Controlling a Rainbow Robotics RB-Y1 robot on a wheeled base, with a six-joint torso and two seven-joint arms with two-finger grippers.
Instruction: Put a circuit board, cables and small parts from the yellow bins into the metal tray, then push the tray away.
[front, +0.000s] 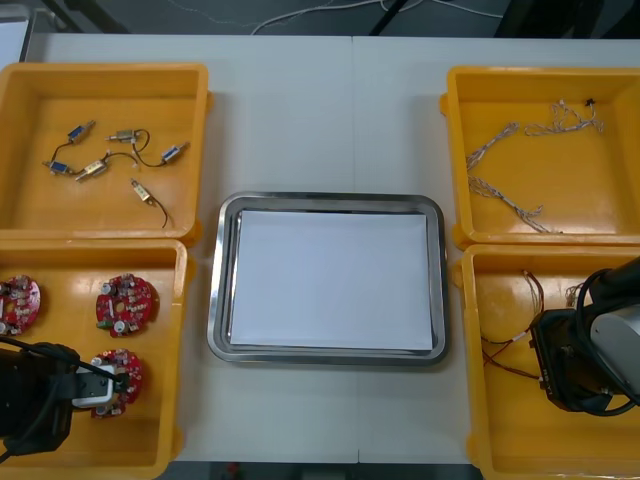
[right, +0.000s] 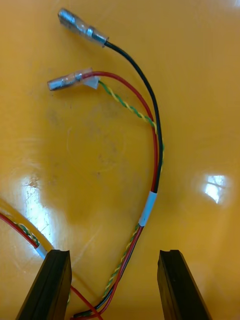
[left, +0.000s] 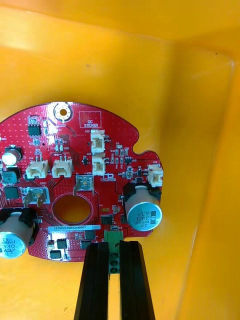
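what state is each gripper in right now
Left gripper: shut on the edge of a red circuit board.
Right gripper: open, a red and yellow cable lying between its fingers.

Pale table (front: 300, 120), plain and matte, with a thin seam (front: 352, 110) running in from its far edge. Beyond that edge is dark grey floor (front: 130, 15) with thin white cords (front: 290, 17) looping across it. Even light, soft shadows
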